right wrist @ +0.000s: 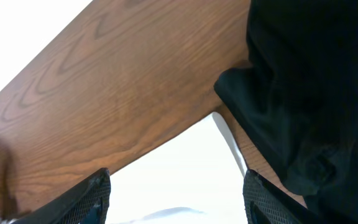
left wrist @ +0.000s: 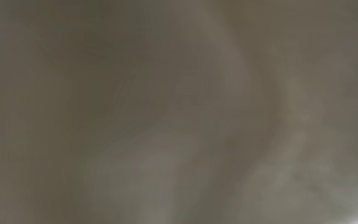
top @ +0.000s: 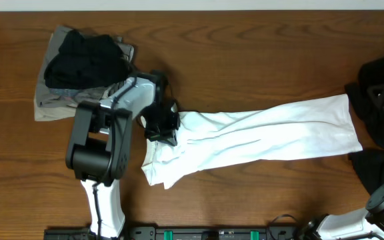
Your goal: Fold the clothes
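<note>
Overhead: white T-shirt (top: 265,133) lies mid-table, drawn out in a long rumpled band from lower left to right. No neat fold shows. Left gripper (top: 162,127) sits on its bunched left end, jaws closed, creases running toward it, so it appears to pinch the cloth there. Black and grey-khaki pile (top: 79,67) sits stacked at upper left, folded. Black garment (top: 379,73) lies at the right edge of the table (top: 245,40).

Left wrist: frame filled with blurred pale cloth pressed close to the lens. Fingers not distinguishable.

Right wrist: right gripper (right wrist: 178,186) stands part open and holds nothing. White cloth lies below the gap, the black garment to one side, bare wood beyond.

Judgement: early stage. The shirt is only being spread or straightened. Its every fold is yet to come, and the garments at upper left look already folded.
</note>
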